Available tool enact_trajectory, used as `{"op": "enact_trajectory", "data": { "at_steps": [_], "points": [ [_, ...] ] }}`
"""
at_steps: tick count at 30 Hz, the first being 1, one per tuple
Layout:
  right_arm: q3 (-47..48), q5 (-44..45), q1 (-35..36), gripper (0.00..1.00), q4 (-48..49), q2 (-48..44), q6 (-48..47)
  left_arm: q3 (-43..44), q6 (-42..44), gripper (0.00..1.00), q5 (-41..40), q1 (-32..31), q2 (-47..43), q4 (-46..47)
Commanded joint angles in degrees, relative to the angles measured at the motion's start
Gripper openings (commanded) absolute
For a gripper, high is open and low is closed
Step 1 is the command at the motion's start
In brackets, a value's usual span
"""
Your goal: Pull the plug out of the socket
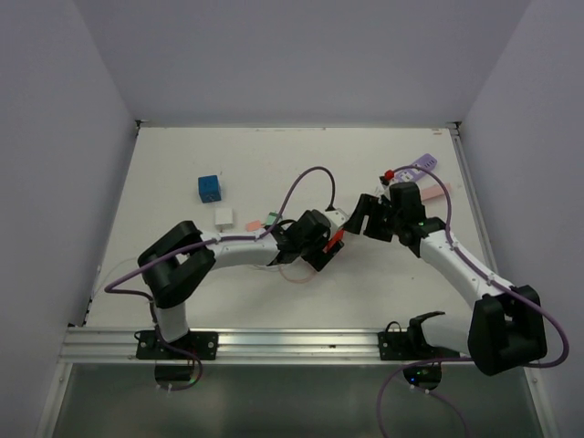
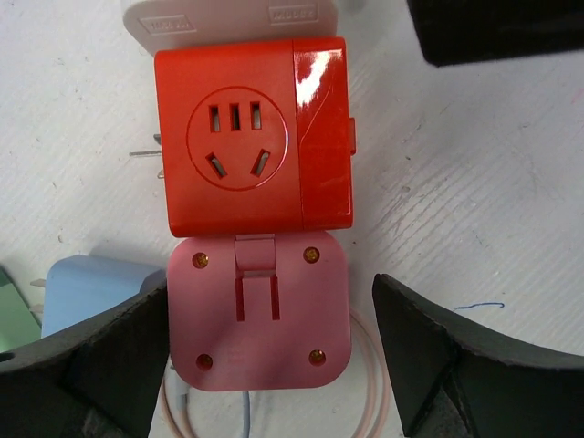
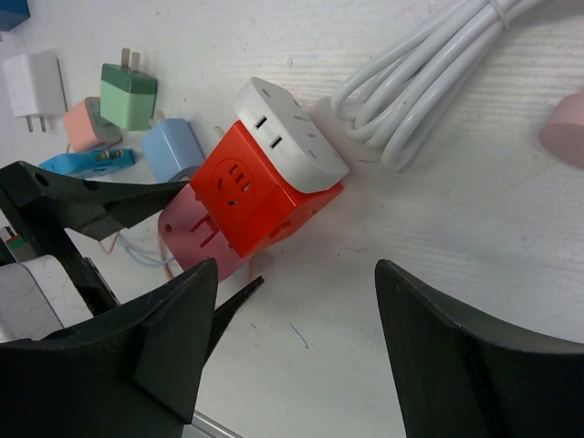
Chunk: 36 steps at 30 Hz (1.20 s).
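A red socket cube (image 2: 251,137) lies on the white table with a flat pink plug (image 2: 260,315) plugged into its near side and a white adapter (image 2: 233,18) on its far side. My left gripper (image 2: 271,360) is open and straddles the pink plug: the left finger is at its edge, the right finger stands a gap away. My right gripper (image 3: 297,306) is open and empty, hovering just right of the red cube (image 3: 251,196). The pink plug (image 3: 187,233) and white adapter (image 3: 287,137) show there too. In the top view both grippers (image 1: 327,246) (image 1: 367,219) meet mid-table.
A coiled white cable (image 3: 429,73) lies behind the cube. Loose plugs lie to its left: light blue (image 3: 173,146), green (image 3: 128,96), salmon (image 3: 84,123), white (image 3: 35,87). A blue cube (image 1: 210,188) sits far left. A thin pink cord (image 2: 365,365) loops under the plug.
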Motion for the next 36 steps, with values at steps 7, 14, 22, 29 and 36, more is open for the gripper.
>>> {"op": "enact_trajectory", "data": {
  "at_steps": [7, 14, 22, 29, 36],
  "points": [
    [-1.36, -0.24, 0.12, 0.73, 0.58, -2.12, 0.24, 3.72, 0.83, 0.78, -1.80, -0.31, 2.10, 1.26],
    [-2.94, -0.77, 0.03, 0.73, 3.03, -3.00, 3.39, 3.81, -0.66, 0.51, -2.15, -0.31, 1.75, 0.38],
    [-13.84, -4.81, 0.12, 0.87, 19.38, -4.23, 20.25, 5.13, -7.51, 0.21, 1.45, 0.22, -0.36, 1.43],
    [-18.23, -2.79, 0.20, 0.98, 29.65, -5.02, 26.95, 4.08, -14.98, 0.13, 3.92, 1.27, -3.35, 4.77],
    [-21.31, -4.02, 0.20, 0.99, 37.05, -0.81, 32.75, 0.65, -21.31, 0.11, 6.55, 3.38, -5.19, 9.95]
  ]
}}
